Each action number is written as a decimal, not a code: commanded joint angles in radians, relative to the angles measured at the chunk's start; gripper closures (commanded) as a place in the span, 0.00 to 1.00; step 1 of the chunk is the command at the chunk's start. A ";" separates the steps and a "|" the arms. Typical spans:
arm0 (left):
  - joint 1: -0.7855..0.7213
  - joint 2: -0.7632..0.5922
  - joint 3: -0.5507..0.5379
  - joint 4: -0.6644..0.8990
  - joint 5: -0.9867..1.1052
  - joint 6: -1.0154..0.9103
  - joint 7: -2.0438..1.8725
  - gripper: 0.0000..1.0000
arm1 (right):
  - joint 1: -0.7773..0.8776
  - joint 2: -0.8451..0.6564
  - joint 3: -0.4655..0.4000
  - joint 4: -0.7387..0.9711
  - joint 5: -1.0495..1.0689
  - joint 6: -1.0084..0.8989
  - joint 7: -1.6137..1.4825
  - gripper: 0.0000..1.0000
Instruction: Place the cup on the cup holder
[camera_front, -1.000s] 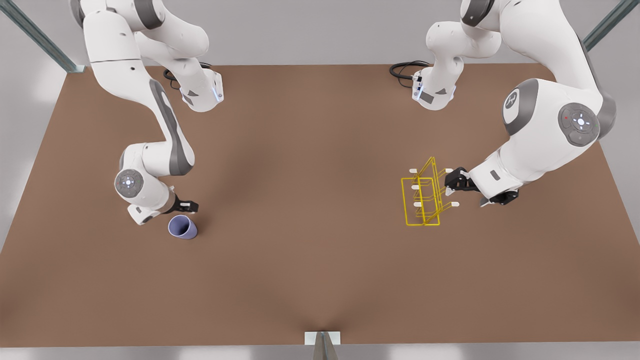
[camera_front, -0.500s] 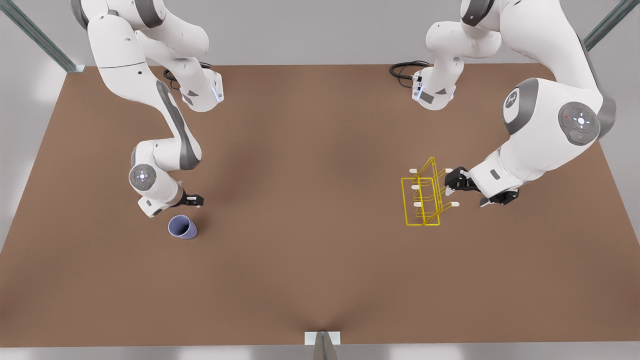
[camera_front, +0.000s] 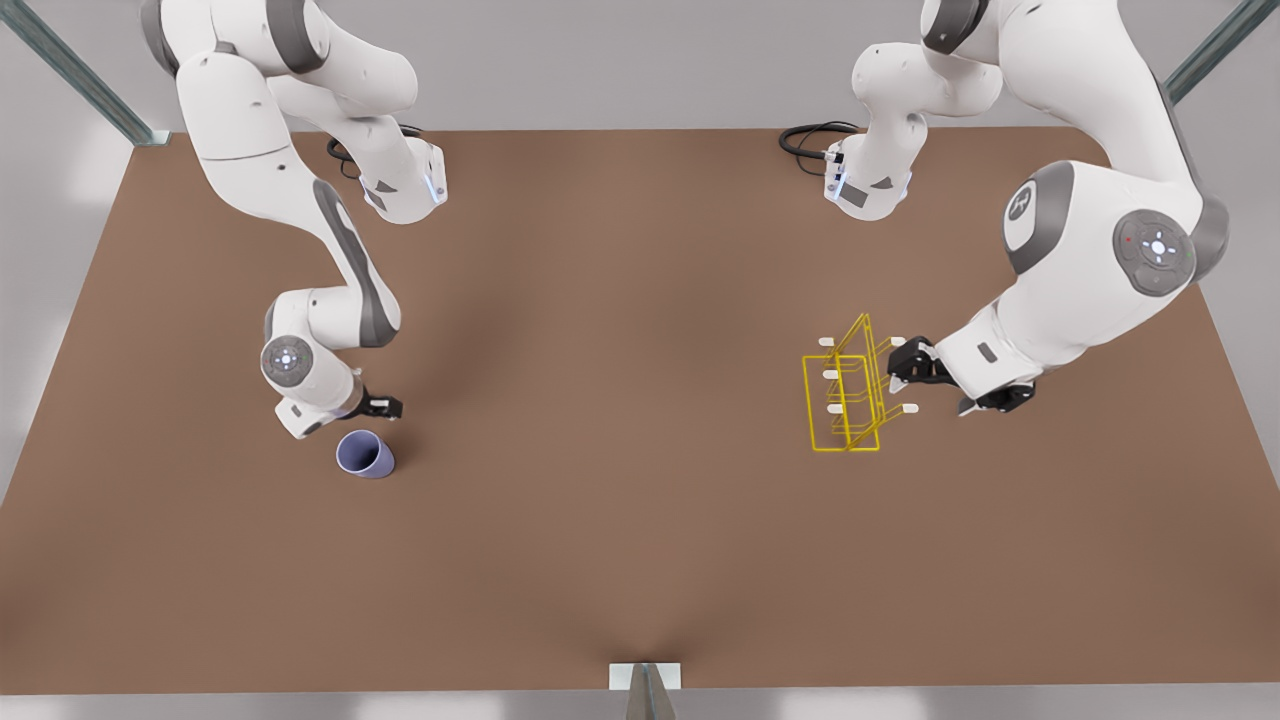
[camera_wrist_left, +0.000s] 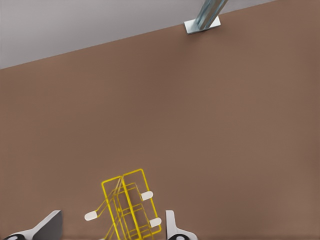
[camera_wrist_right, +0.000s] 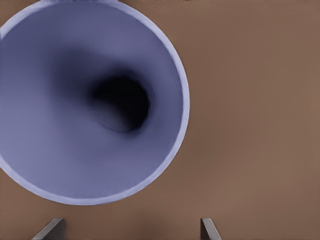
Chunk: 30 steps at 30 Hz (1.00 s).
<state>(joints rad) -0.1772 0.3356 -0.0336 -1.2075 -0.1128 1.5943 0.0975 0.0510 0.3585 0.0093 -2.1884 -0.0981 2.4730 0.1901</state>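
While the cup (camera_front: 365, 455) stands upright on the brown table (camera_front: 620, 520), near the edge at the front view's left, the right end effector (camera_front: 384, 407) hovers just beside it, on the side toward the table's far edge. In the right wrist view the open mouth of the cup (camera_wrist_right: 92, 100) faces the camera, and the two fingertips (camera_wrist_right: 50, 229) stand apart, with nothing between them.

Well apart from the cup, toward the edge at the front view's right, the yellow cup holder (camera_front: 848, 395) stands on the table with its white-tipped pegs pointing to both sides. The left end effector (camera_front: 905, 368) is close to the rack, on the side facing that edge. In the left wrist view the cup holder (camera_wrist_left: 127, 210) sits between its spread fingers (camera_wrist_left: 172, 227), and I cannot tell if they touch the wire.
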 joint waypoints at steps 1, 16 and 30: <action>0.001 0.002 0.000 0.000 -0.001 0.004 -0.001 0.00 | 0.004 0.002 -0.002 -0.001 0.001 0.061 0.006 0.00; -0.001 -0.158 -0.069 0.003 -0.179 -0.013 -0.009 0.00 | 0.009 0.023 0.011 0.236 0.014 -0.138 0.057 0.00; 0.005 -0.032 -0.011 -0.029 -0.042 0.081 0.007 0.00 | 0.015 0.079 0.052 0.243 0.014 -0.118 0.100 0.00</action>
<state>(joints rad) -0.1718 0.2979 -0.0522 -1.2338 -0.1887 1.6436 0.1042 0.0665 0.4383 0.0593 -1.9428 -0.0858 2.3517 0.2473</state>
